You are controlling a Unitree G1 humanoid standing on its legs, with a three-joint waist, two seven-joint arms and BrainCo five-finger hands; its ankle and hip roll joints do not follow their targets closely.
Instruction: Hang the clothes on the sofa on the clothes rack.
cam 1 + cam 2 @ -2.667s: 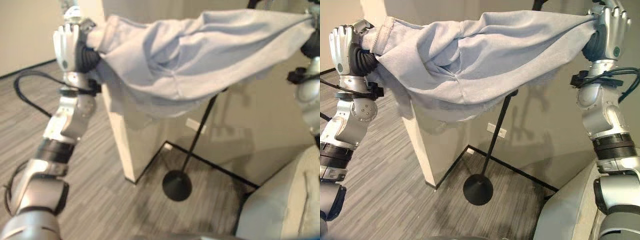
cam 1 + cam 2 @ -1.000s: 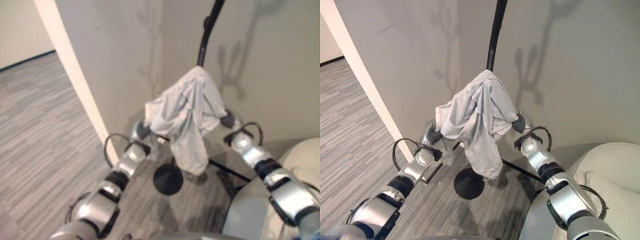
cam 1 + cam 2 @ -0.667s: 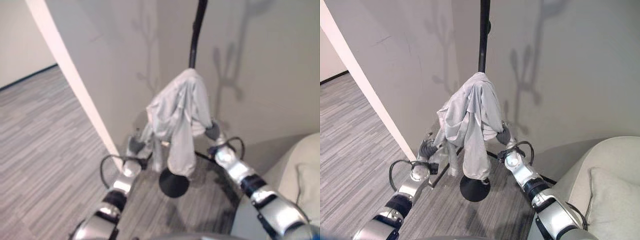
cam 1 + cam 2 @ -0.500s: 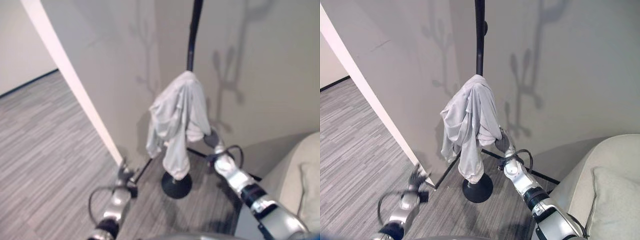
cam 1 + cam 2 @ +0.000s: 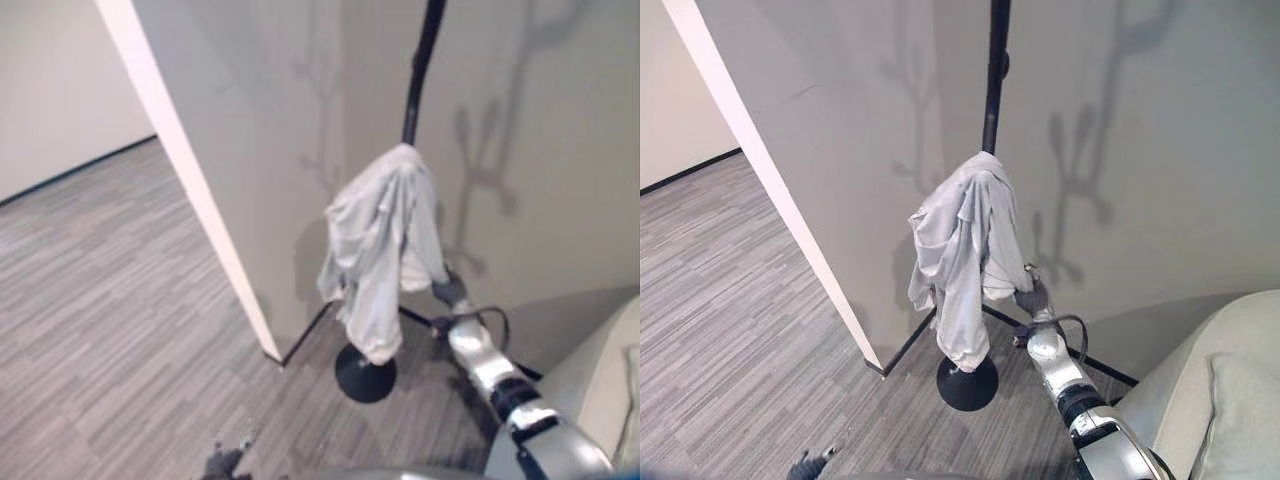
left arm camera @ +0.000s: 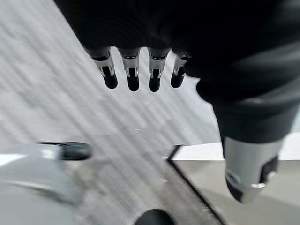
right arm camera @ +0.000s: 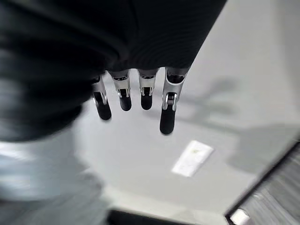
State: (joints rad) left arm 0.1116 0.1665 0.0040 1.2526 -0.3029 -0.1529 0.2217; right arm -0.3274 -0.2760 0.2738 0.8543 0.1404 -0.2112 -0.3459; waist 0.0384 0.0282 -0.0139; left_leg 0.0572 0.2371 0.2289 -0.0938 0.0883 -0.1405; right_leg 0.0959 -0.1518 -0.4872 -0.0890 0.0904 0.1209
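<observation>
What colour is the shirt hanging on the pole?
The shirt is pale grey, seen best in the right eye view.

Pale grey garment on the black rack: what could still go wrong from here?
1. The pale grey garment hangs bunched on one spot of the black clothes rack, most of it to one side, so it may slide off.
2. The right hand, fingers open, is close to the cloth's lower edge and could snag it when pulling back.
3. The left hand is low by the robot's body, too far to catch a slip.
</observation>
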